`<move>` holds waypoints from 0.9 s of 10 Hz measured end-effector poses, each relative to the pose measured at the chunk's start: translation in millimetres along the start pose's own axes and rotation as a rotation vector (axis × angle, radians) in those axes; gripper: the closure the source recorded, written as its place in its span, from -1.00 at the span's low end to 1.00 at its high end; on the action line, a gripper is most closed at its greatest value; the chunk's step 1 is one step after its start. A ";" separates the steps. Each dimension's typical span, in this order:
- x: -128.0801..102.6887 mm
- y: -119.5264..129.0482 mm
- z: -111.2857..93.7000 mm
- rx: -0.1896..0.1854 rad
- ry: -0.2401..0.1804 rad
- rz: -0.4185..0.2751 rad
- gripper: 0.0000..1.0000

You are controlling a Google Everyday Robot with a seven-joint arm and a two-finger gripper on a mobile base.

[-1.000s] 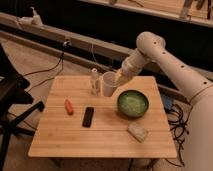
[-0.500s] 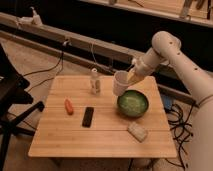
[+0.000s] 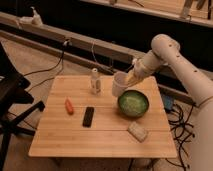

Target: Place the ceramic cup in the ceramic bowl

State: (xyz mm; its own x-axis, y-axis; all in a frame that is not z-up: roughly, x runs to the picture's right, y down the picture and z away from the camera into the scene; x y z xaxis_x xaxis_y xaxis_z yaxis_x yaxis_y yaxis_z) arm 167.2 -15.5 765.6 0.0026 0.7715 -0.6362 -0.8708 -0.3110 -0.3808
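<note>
The white ceramic cup [image 3: 119,83] hangs slightly tilted well above the table, at the upper left edge of the ceramic bowl. The bowl [image 3: 133,104] is round with a dark green rim and a speckled lighter green inside, and it stands right of centre on the wooden table [image 3: 105,137]. My gripper [image 3: 130,78] comes in from the right on the white arm [image 3: 170,55] and is shut on the cup's right side. The cup's mouth faces up.
A small pale bottle-like figure [image 3: 95,81] stands left of the cup. An orange carrot-like object [image 3: 69,105], a black flat device [image 3: 88,116] and a beige block [image 3: 137,131] lie on the table. A black chair [image 3: 12,100] is at the left and cables [image 3: 180,117] at the right.
The gripper carried the cup to the right, away from the bottle-like figure and up to the bowl's edge. In the last half second it has hardly moved.
</note>
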 end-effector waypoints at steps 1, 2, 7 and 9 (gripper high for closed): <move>-3.3 -1.6 2.4 -0.012 0.017 -0.011 0.46; -2.9 -6.9 2.7 -0.039 0.017 -0.004 0.46; -3.6 -17.0 -0.9 -0.042 0.027 0.050 0.46; -6.0 -25.3 6.2 -0.032 0.029 0.063 0.46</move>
State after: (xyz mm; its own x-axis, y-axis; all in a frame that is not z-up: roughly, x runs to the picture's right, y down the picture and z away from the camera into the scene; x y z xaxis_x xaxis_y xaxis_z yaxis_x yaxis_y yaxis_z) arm 186.2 -8.8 783.1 -0.0371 0.7339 -0.6782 -0.8538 -0.3760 -0.3602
